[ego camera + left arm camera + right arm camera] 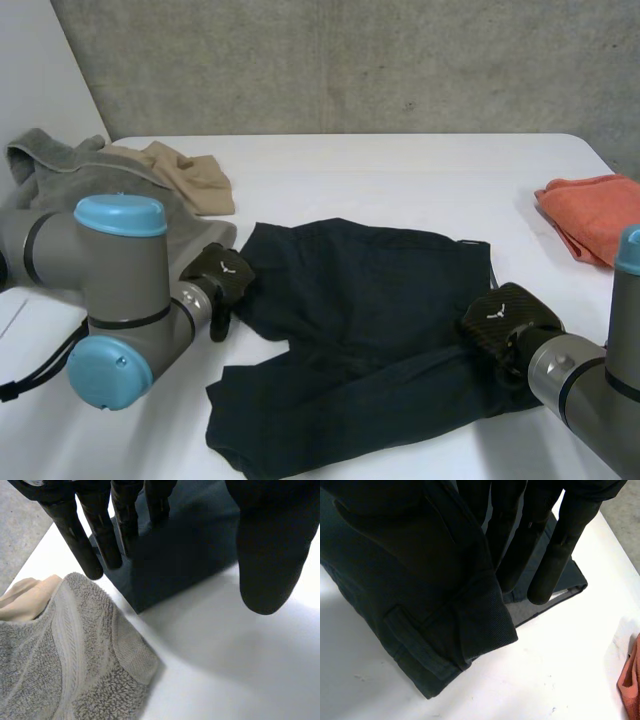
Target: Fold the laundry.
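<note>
Dark trousers [360, 330] lie crosswise between the hands — left hand [222, 275] straight-fingered at their left corner, right hand [505, 318] on their right edge — its hold impossible to tell.

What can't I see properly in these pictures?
Orange cloth: cut off by the head view's edge.
Towel: partly behind the left arm, head view.
Garment: right edge covered by the right hand, head view.
Beige cloth: partly hidden by the towel, left wrist view.
</note>
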